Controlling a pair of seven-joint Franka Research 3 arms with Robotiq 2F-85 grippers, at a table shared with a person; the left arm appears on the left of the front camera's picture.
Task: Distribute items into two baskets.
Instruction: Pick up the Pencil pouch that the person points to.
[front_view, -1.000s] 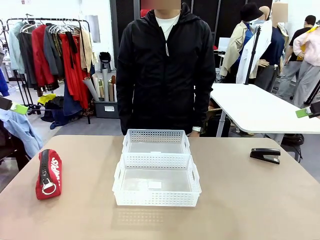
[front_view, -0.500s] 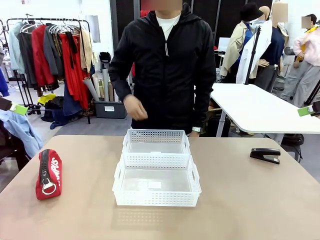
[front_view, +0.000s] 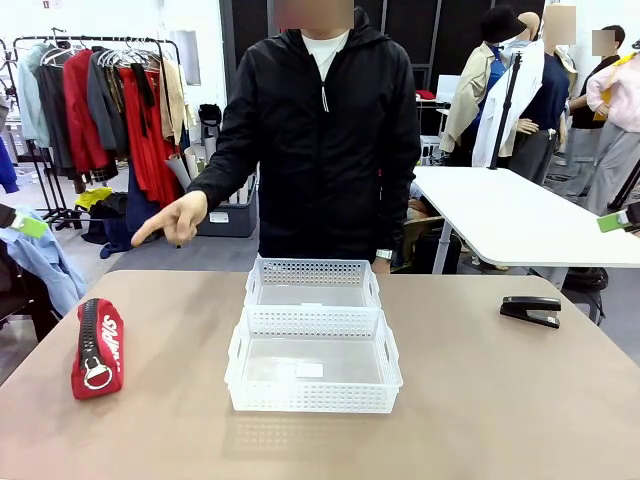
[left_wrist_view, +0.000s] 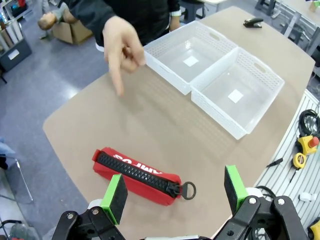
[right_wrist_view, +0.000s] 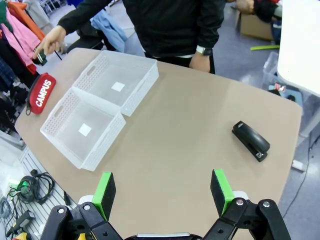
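Red fabric pouch (front_view: 98, 348), black zipper (front_view: 88, 330): table (front_view: 480, 400) left side. Black wedge-shaped stapler (front_view: 531, 309): far right. Two white perforated plastic baskets (front_view: 312, 397), rectangular, touching, centre. Left gripper (left_wrist_view: 176, 187), right gripper (right_wrist_view: 163, 189): jaws spread. Person's hand (front_view: 175, 218) points, index finger out.

White letters reading "CAMPUS" run along the side of the red zip pouch (right_wrist_view: 41, 93).

My front camera sits fixed and well above the near edge of the desk (front_view: 500, 400), facing across and down at the desk and the person (front_view: 320, 150). My left wrist camera looks down from high along the left end effector (left_wrist_view: 174, 189), nearest the pouch (left_wrist_view: 131, 172); my right wrist camera looks down likewise along the right end effector (right_wrist_view: 162, 192), nearest the stapler (right_wrist_view: 250, 141). All three views share the two baskets (front_view: 312, 322), pouch and stapler.
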